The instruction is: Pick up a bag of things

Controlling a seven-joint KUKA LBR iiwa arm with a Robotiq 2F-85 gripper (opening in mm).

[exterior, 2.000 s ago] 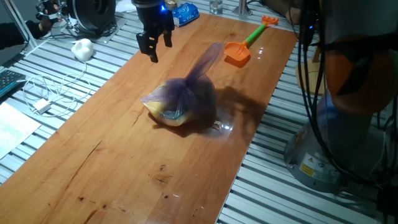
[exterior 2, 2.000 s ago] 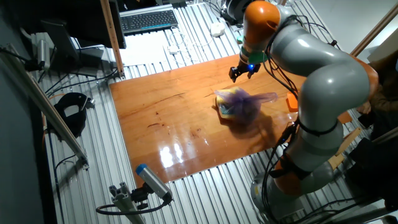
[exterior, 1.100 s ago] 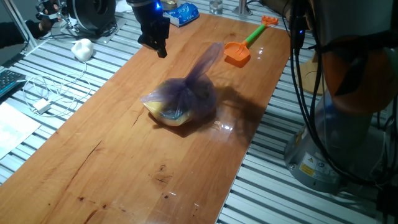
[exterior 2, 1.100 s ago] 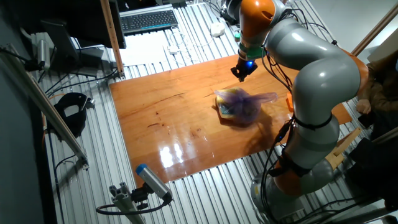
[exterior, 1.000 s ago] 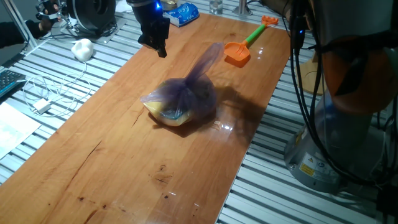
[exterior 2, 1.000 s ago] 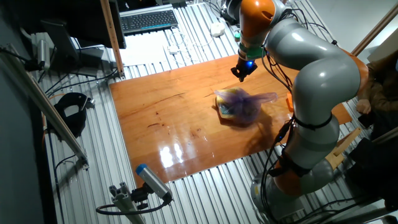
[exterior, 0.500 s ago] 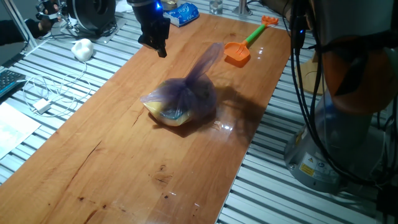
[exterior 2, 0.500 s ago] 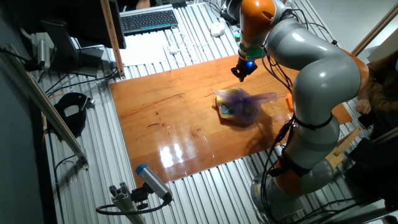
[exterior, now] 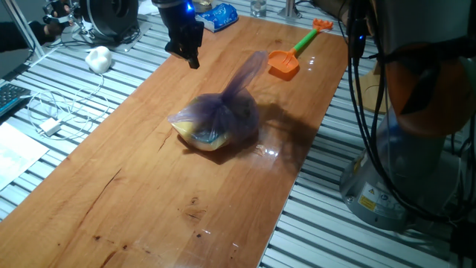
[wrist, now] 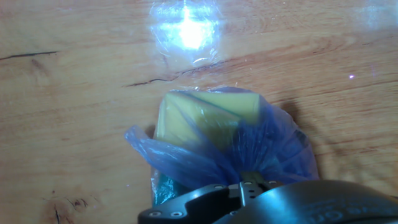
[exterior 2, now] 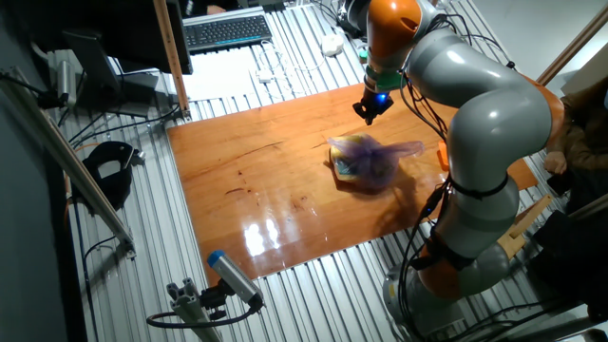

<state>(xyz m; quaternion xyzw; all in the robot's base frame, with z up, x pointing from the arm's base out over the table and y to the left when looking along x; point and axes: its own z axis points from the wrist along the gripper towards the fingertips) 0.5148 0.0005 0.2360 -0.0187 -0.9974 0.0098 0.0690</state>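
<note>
The bag of things (exterior: 216, 121) lies on the wooden table (exterior: 134, 186), roughly at the middle of the board, its purple film bunched over a yellow block with a bit of teal showing at the lower edge in the hand view (wrist: 211, 134). Its loose tail (exterior: 249, 71) sticks up and away from the lump, slanting toward the toy shovel. The gripper (exterior: 191, 56) hangs above the table beyond the bag, on the side away from the near table edge, apart from the plastic and touching nothing. Its fingers appear drawn together to a narrow tip with nothing between them. In the other fixed view the gripper (exterior 2: 370, 111) sits just above the bag (exterior 2: 364, 159), clear of it.

There is one bag, one orange-and-green toy shovel (exterior: 291, 53) and one blue printed packet (exterior: 218, 16). The shovel lies beyond the bag's tail, well apart from the bag; the packet lies at the far table end, behind the gripper. Neither sits between the gripper and the bag. Off the table, a white cable (exterior: 63, 112) and a white lump (exterior: 98, 57) rest on the slatted surface beside it.
</note>
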